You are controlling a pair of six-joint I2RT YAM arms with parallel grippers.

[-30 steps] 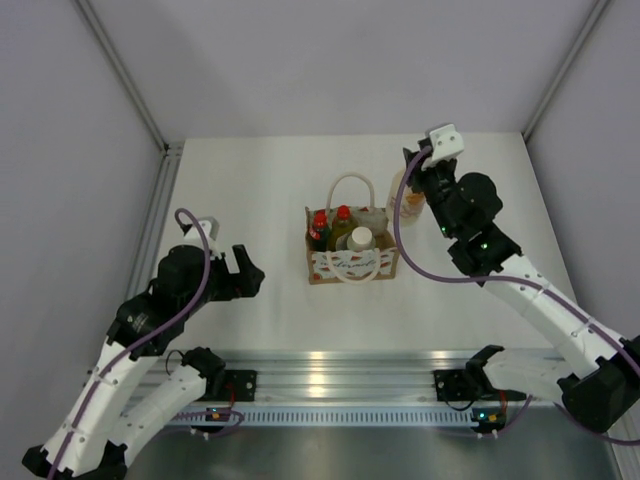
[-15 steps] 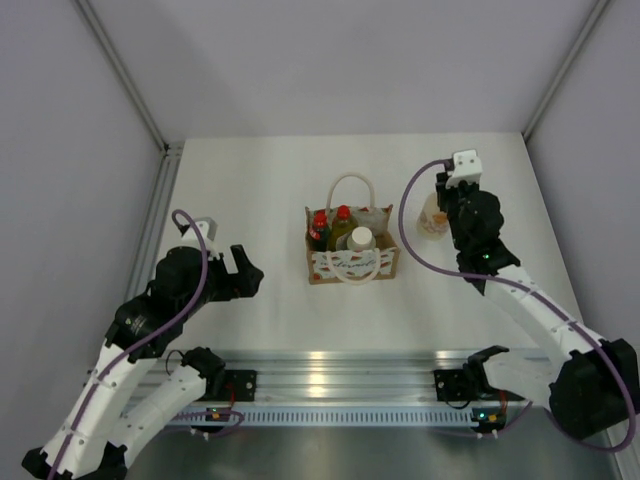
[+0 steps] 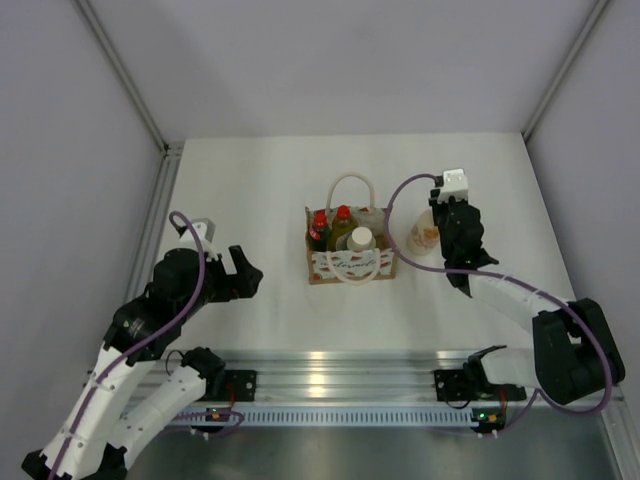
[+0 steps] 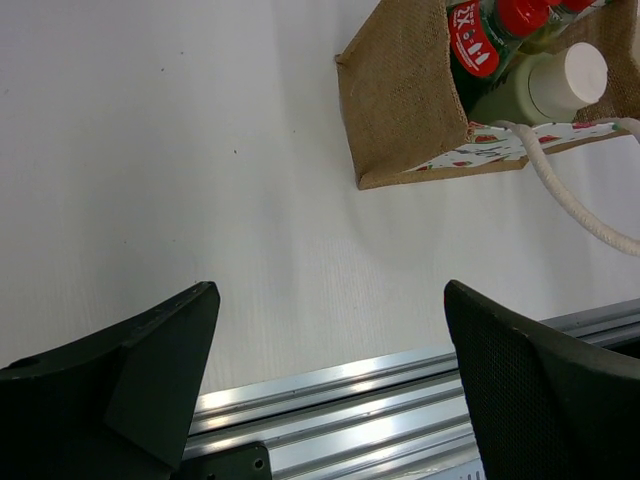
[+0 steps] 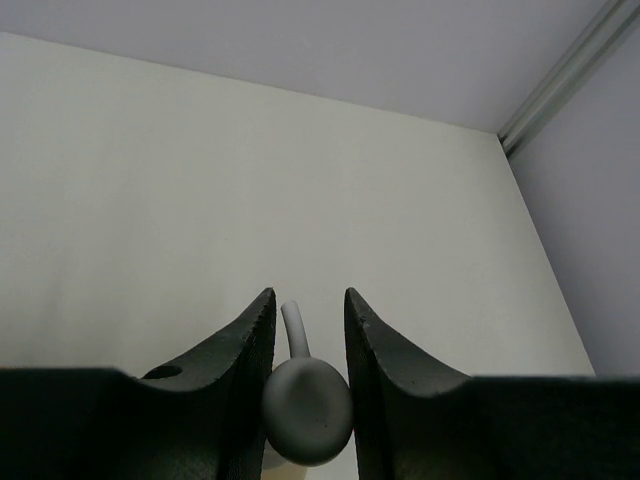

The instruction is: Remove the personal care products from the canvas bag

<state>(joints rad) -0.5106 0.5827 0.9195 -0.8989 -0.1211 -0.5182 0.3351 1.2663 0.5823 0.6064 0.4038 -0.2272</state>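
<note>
Right hand (image 3: 440,213) is clamped tight on the pump head of the cream pump bottle (image 3: 423,236), and the wrist view has it dead centre: both dark fingers (image 5: 362,340) squeeze the rounded grey top of that bottle (image 5: 307,410), with its thin nozzle poking up between the tips. The bottle hangs upright under the hand, out of the bag and off to its right, over the white table (image 3: 260,190); whether its base touches the surface, I can't tell. Across the table, the left hand (image 3: 247,268) is spread wide with nothing in it, well above the near left side and well apart from the bag. Its wrist view shows the two fingers (image 4: 160,350) far apart over bare table. The canvas bag (image 3: 352,266) stands in the middle, back handle up and front handle flopped down, holding three bottles: the dark green bottle (image 3: 319,230), the yellow bottle (image 3: 342,224), both red-capped, and the pale green bottle (image 3: 360,240) with its white cap nearest the front panel.
</note>
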